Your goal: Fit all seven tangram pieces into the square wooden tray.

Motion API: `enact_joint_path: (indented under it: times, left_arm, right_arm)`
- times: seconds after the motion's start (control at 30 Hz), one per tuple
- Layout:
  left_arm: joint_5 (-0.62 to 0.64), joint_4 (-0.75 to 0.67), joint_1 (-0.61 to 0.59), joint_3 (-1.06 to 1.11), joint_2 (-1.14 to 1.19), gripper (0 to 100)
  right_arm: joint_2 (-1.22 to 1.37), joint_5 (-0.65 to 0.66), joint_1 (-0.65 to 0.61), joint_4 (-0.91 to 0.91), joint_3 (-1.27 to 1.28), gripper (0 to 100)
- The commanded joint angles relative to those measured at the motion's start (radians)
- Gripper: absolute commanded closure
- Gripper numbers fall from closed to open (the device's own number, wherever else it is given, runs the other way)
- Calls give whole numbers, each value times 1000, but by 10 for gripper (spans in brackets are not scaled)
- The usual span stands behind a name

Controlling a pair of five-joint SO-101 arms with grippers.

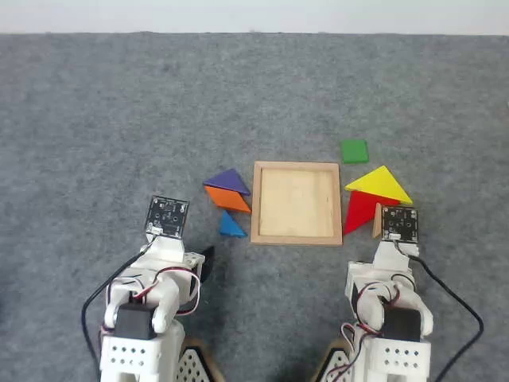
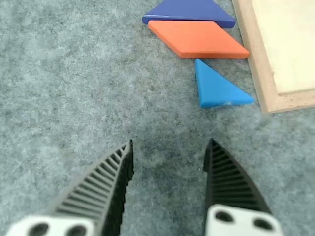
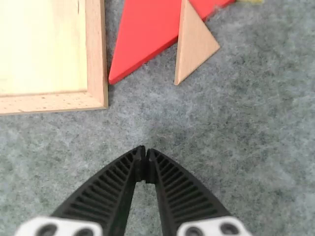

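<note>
Counted 0 of 7 pieces [image 1: 228, 199] in tray [image 1: 296, 239]: 3 lying just left of it, 4 just right. Found left gripper [image 2: 171, 145] spread wide, right gripper [image 3: 146, 149] pinched closed, both holding nothing.

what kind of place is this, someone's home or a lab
Probably a robot lab bench rather than a home: two white robot arms side by side at a grey carpeted table, with a square wooden tray and loose tangram pieces, like the small blue triangle, laid out.

It looks like a lab bench (grey felt tabletop [image 1: 95, 119], white wall [image 1: 254, 16]).
</note>
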Motion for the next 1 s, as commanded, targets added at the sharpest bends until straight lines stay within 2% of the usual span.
enact_joint_path:
  times: [0.0,0.17,0.27,0.33,0.43,0.57,0.7,0.83,0.97]
  left_arm:
    - [9,3,-2,-13,-21,775]
    - [9,3,-2,-13,-21,775]
    - [9,3,-2,-13,-21,775]
    - [9,3,-2,-13,-21,775]
    - [9,3,-2,-13,-21,775]
    - [9,3,-2,-13,-21,775]
    - [9,3,-2,-13,-21,775]
    - [9,3,-2,-13,-21,775]
    - [9,3,-2,-13,-21,775]
  right_arm:
    - [-19,38,-30,-21,15,992]
    - [-19,388,74,-163,17,992]
    - [-19,559,130,-180,8,992]
    - [-19,568,173,-179,-11,992]
    - [-8,511,203,-170,-89,992]
    - [-7,512,148,-76,-249,992]
    - [42,537,120,-65,-361,992]
    - [308,531,122,-140,-462,992]
    - [714,440,122,-262,-632,992]
